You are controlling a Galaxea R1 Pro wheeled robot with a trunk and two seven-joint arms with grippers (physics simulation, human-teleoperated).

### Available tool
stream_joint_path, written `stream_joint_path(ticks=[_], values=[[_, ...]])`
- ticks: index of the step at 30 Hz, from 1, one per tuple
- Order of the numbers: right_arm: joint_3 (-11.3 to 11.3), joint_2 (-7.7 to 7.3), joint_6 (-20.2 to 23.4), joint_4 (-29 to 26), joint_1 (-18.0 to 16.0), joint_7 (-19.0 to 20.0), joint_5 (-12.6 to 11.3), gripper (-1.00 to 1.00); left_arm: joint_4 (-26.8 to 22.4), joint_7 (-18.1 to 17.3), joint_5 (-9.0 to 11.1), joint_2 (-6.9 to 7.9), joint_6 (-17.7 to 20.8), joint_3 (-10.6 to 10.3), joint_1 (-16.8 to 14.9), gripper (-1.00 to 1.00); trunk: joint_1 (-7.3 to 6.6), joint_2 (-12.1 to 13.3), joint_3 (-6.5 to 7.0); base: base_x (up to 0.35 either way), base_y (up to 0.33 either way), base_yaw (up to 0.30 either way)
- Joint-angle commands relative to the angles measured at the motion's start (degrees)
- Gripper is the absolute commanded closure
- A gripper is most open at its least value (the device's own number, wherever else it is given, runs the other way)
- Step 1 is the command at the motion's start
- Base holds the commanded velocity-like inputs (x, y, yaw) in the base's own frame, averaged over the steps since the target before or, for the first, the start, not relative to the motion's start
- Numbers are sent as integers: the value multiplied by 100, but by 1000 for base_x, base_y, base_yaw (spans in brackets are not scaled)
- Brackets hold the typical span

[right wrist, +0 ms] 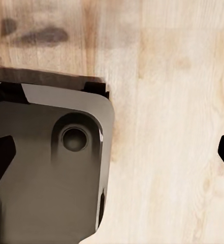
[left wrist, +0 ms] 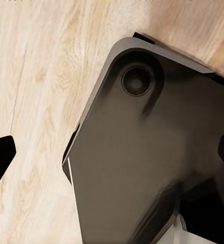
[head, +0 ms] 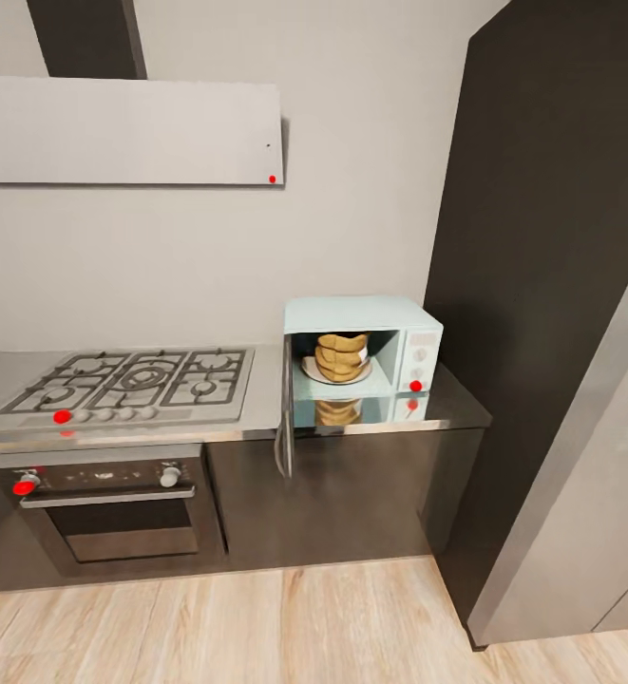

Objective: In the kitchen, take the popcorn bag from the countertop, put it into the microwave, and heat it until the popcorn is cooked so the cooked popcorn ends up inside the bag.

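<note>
In the head view the mint-blue microwave (head: pixel 361 312) stands on the silver-grey countertop (head: pixel 451 407) with its door (head: pixel 283 427) swung open to the left. The mustard-tan popcorn bag (head: pixel 342 356) sits upright inside it on a white plate. The popcorn itself is hidden. A red light (head: pixel 415 386) glows on the microwave's front panel. In the left wrist view my left gripper (left wrist: pixel 112 155) is open, with its dark fingertips (left wrist: pixel 0 157) far apart over the floor and my own base. My right gripper (right wrist: pixel 112 155) is open too, with nothing between its fingertips (right wrist: pixel 0 158).
A steel gas hob (head: pixel 138 380) lies left of the microwave, above a built-in oven (head: pixel 114 503). A tall dark cabinet (head: pixel 542 237) and a grey panel (head: pixel 589 494) close off the right side. Pale wood floor (head: pixel 256 627) lies before the cabinets. My dark base (left wrist: pixel 142 152) sits under both grippers.
</note>
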Motion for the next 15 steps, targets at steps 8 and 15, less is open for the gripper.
stream_joint_path(ticks=[8, 15], values=[[2, 6, -6, 13, -7, -47, 78, -100, 29, 0, 37, 4, -17, -6, -2, -100, 1, -5, -7, 175, -1, 0], [5, 9, -1, 13, -7, -51, 84, -100, 30, 0, 37, 5, -16, -6, -2, -100, 1, -5, -7, 295, -34, 55]])
